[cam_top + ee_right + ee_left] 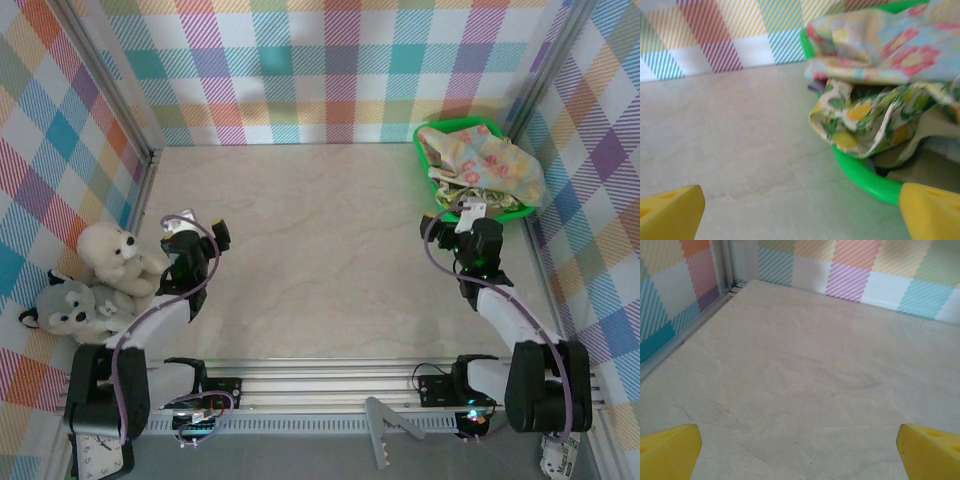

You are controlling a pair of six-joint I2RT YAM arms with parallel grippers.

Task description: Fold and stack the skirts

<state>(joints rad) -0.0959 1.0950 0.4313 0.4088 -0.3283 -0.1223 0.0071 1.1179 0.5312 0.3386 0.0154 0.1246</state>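
Observation:
The skirts point(485, 165) lie crumpled in a heap in the green tray point(425, 150) at the back right. In the right wrist view a pale floral skirt point(890, 45) lies on top. Under it, a yellow-green print skirt point(860, 120) spills over the tray rim point(865, 177), and an olive-khaki skirt point(935, 127) lies beneath. My right gripper point(470, 212) point(801, 212) is open just short of the tray's near left corner, with nothing between its yellow fingertips point(670, 212). My left gripper point(180, 225) point(800, 452) stands open over bare table at the left.
A white plush bear point(115, 255) and a grey plush husky point(70, 305) sit against the left wall, close to the left arm. Plaid walls point(330, 70) enclose the table on three sides. The marble-look tabletop point(320, 250) lies between the arms.

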